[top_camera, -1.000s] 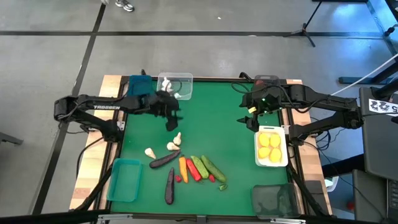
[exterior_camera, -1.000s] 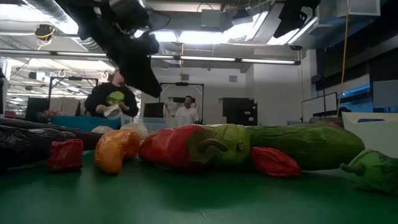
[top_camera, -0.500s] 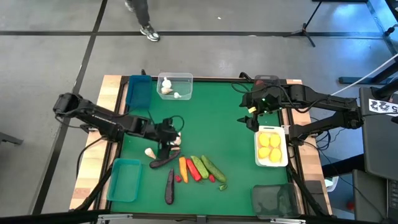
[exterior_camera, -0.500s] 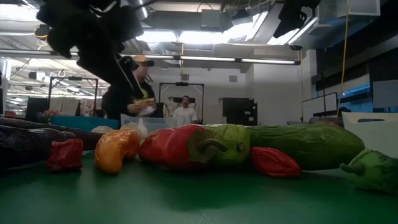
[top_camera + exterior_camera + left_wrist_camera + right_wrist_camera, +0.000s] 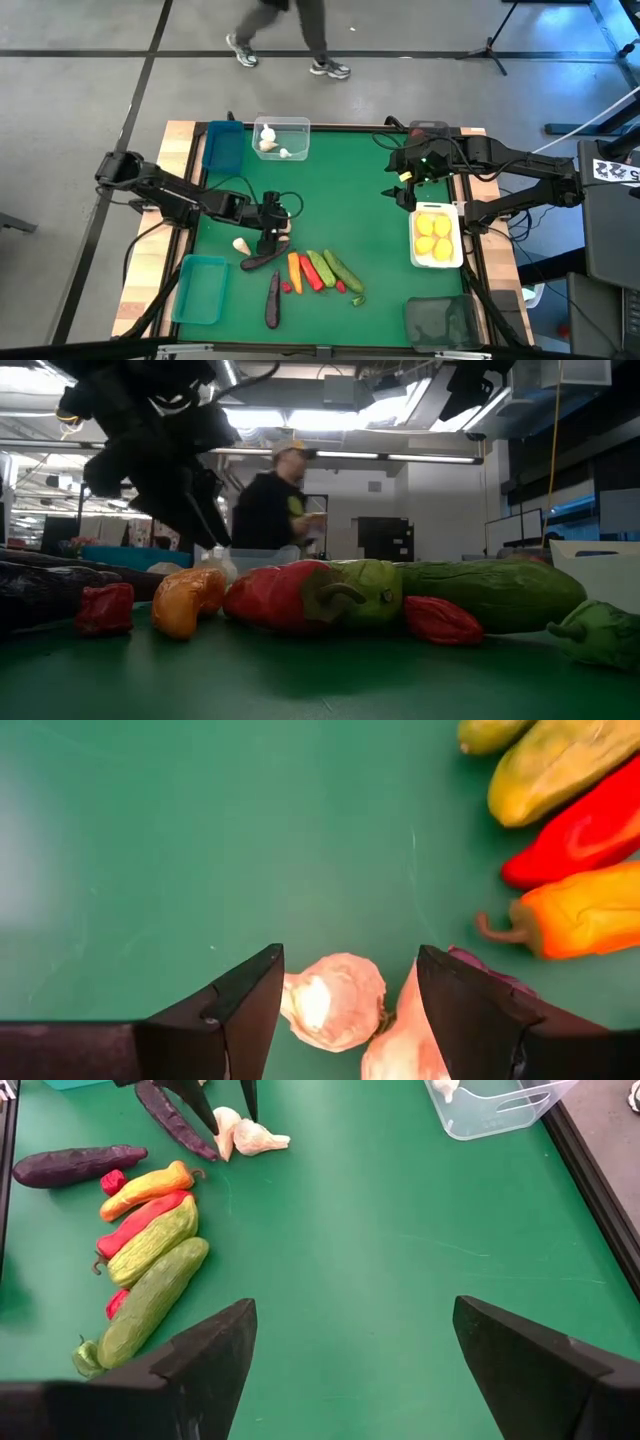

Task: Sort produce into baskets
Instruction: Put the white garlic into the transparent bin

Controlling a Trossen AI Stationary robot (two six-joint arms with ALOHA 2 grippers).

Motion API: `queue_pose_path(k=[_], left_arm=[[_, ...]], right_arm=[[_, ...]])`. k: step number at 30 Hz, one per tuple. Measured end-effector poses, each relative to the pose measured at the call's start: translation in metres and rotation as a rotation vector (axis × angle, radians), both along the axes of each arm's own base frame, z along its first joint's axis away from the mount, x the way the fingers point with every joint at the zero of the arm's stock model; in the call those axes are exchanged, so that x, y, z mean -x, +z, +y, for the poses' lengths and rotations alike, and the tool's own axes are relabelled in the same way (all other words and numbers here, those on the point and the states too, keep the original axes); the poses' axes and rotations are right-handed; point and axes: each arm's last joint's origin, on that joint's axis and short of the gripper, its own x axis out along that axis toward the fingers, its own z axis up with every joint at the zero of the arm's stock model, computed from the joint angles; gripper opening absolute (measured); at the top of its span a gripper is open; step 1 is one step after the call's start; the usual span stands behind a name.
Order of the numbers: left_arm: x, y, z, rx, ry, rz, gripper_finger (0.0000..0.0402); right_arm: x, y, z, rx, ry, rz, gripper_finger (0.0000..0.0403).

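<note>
Left tool (image 5: pixel 345 982) hangs open, empty, straddling one garlic (image 5: pixel 332 1002) mid-bench (another touches it), so I'd center before pinching.

The high camera looks straight down on the whole desk (image 5: pixel 340 180). The low camera sits at desk height, very close to the row of produce, facing the room where a person (image 5: pixel 275 500) stands, probably near 12 o'clock. The left wrist camera hangs close over the garlic (image 5: pixel 335 1000). The right wrist camera looks from farther back; both wrist views share that garlic (image 5: pixel 260 1140).
</note>
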Motion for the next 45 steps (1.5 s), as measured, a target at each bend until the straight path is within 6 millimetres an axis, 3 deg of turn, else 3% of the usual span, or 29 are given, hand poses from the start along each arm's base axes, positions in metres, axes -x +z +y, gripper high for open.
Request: queue_pose_path(k=[10, 24, 36, 45], left_arm=[[-0.004, -0.017, -0.001, -0.01, 0.001, 0.071, 0.0225], [-0.004, -0.018, 0.001, -0.017, 0.019, 0.079, 0.0223], [-0.005, -0.018, 0.009, 0.011, 0.044, 0.078, 0.012], [-0.005, -0.018, 0.009, 0.021, 0.065, 0.069, 0.0085]], right_arm=[[0.0, 0.0, 0.0, -0.001, 0.0, 0.001, 0.0335], [0.0, 0.0, 0.0, -0.001, 0.0, 0.001, 0.0335], [0.0, 0.0, 0.0, -0.001, 0.0, 0.001, 0.0335], [0.0, 0.0, 0.0, -0.001, 0.0, 0.001, 0.0335]])
